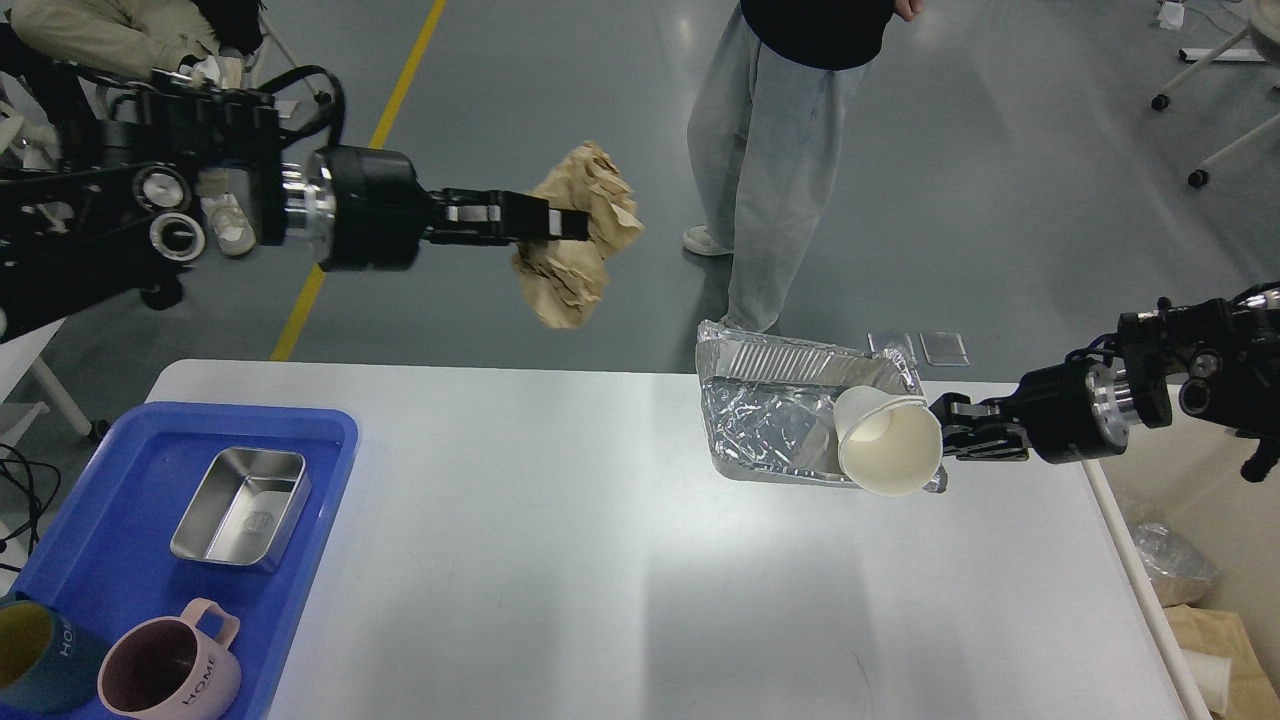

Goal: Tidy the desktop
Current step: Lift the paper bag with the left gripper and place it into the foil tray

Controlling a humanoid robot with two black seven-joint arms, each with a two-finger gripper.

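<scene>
Brown crumpled paper (580, 240) pinched in the left gripper (575, 226), held high in the upper middle of the frame, above the floor beyond the far edge of the desktop (600, 560). White desktop filling the lower frame, bearing a blue tray (310, 470) at lower left with a steel tin (240, 508) and two mugs (170, 675), and a foil tray (770, 420) at right of centre. Right gripper (945, 440) closed on a paper cup (890, 455) tipped on its side against the foil tray's right corner.
</scene>
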